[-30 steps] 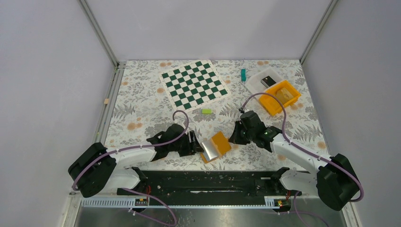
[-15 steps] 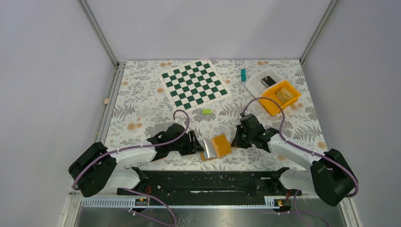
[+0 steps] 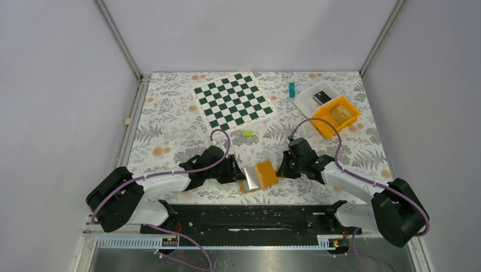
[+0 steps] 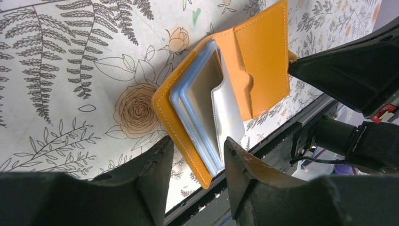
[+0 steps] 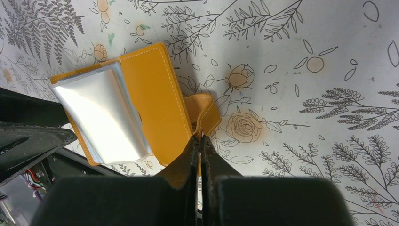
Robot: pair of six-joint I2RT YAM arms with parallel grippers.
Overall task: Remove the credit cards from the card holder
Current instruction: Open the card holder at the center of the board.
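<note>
While the right gripper (image 5: 198, 140) pinches the card holder (image 5: 153, 89) by its tab, the left gripper (image 4: 198, 143) — nearer, spread — straddles the edge of the credit cards (image 4: 186, 110); their long axis runs straight ahead.

The card holder (image 3: 265, 171) lies open. The left gripper (image 3: 239, 173) sits just left of it, the right gripper (image 3: 281, 169) just right.

This looks to me like a robotics lab cell: plain white panels (image 3: 255, 34) on aluminium posts (image 3: 117, 38) box in a floral-covered table (image 3: 170, 122). My left arm (image 3: 161, 182) and right arm (image 3: 351, 184) are bolted to a black rail (image 3: 249, 218), and a chessboard mat (image 3: 232, 100) and plastic bins (image 3: 324, 127) sit on the table.
</note>
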